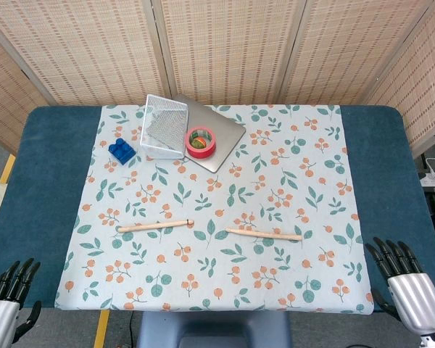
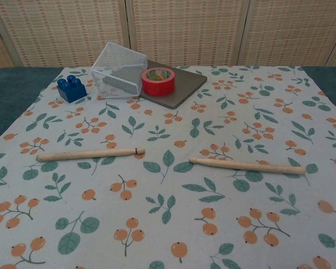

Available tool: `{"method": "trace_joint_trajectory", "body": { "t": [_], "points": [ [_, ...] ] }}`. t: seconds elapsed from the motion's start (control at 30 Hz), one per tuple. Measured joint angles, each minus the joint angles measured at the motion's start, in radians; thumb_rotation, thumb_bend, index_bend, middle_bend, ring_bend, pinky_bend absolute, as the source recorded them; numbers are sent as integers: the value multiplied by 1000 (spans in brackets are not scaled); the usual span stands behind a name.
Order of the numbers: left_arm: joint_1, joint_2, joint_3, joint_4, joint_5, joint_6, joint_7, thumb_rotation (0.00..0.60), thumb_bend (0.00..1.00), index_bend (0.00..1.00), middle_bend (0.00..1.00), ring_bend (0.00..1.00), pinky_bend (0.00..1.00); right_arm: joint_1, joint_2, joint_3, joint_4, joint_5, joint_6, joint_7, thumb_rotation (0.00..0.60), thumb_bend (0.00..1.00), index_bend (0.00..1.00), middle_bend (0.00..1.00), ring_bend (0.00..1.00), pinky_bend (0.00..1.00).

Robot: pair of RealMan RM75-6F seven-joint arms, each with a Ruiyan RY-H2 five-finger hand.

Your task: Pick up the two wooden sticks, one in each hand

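Still untouched, two wooden sticks (image 1: 155,226) (image 1: 264,234); left hand (image 1: 7,301), right hand (image 1: 408,290) empty, fingers apart

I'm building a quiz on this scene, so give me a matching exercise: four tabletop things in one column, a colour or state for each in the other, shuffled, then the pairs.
Things:
1. tape roll
2. toy brick
3. wire basket
4. left stick

Descriptions:
A. blue
B. lying flat on the cloth
C. red, resting on the grey board
D. white mesh, tipped on its side

Pairs: 1-C, 2-A, 3-D, 4-B
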Motion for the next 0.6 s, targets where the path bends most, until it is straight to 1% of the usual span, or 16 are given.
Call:
{"method": "trace_joint_trajectory", "body": {
  "t": [0.17,0.33,0.47,0.6],
  "points": [
    [-14,-16,-1,-4,-4,-40,28,600,448,0,42,41,197,8,-7,7,0,8,-13,-5,600,264,0,0,0,0],
    [-66,-58,-12,2,-1,-123,38,600,448,0,54,40,195,23,-36,26,9,17,-27,-31,600,264,0,0,0,0],
    [-138,-127,-47,12,-15,-221,47,600,448,0,87,41,190,47,-49,44,-6,43,-70,-80,600,264,0,0,0,0],
    [-219,-230,-102,38,-50,-320,103,600,447,32,138,61,189,78,-67,70,-36,76,-112,-143,600,264,0,0,0,0]
  ]
}}
